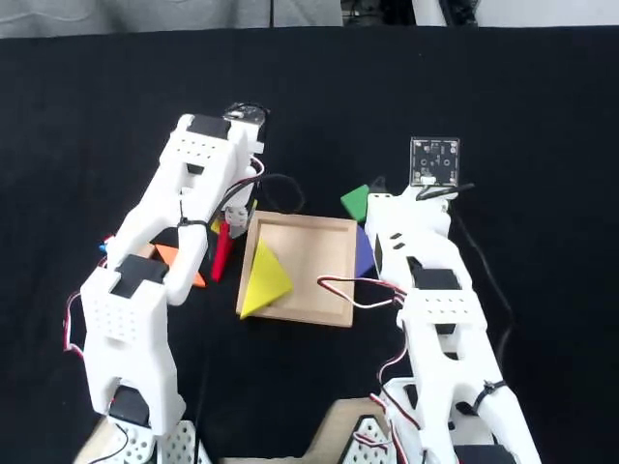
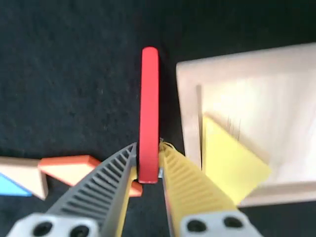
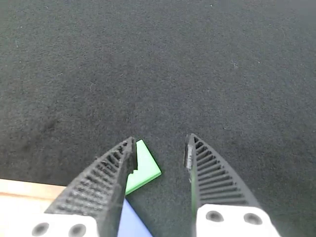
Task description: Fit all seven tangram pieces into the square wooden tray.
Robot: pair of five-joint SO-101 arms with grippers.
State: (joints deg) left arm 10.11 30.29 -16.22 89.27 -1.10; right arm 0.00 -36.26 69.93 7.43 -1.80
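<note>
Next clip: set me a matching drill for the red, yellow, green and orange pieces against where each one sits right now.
Things:
1. red piece
2. yellow piece
3. green piece
4. orange piece

Places:
A. in the tray
B. on the cloth at the right jaws
C. clamped on edge in the left jaws
D. flat on the cloth beside the left jaws

Pairs: 1-C, 2-A, 3-B, 4-D

Prob. robotics lab bench: black-cloth table (image 1: 542, 116), 3D-printed arms (image 1: 184, 193) w/ loose wiring (image 1: 353, 295), bare circuit board (image 1: 434, 161)

Yellow triangle (image 1: 263, 280) overlapping wooden tray (image 1: 314, 253), red piece (image 2: 149, 108) on edge beside
</note>
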